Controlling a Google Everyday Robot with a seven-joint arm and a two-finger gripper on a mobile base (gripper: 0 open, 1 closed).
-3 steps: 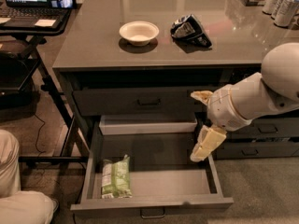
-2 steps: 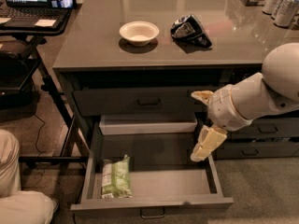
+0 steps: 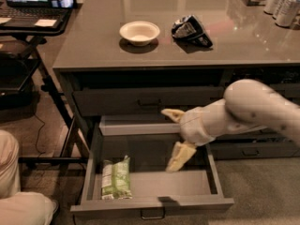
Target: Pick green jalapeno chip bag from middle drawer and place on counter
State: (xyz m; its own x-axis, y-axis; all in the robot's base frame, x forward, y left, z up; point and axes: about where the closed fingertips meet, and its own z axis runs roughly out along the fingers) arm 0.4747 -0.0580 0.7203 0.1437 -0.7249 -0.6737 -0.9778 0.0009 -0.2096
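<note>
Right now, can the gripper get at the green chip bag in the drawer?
Probably yes: the drawer is open, the bag lies uncovered at its left end, and the open gripper hangs beside it with nothing between.

Glossy smooth counter [image 3: 140, 55], matt middle drawer [image 3: 154, 205], smooth pale hand [image 3: 168, 139] above it.

The hand [image 3: 177, 135] has swung left over the middle drawer [image 3: 154, 204], nearer the green jalapeno chip bag [image 3: 116, 178]. Its arm [image 3: 253, 107] sits lower.
</note>
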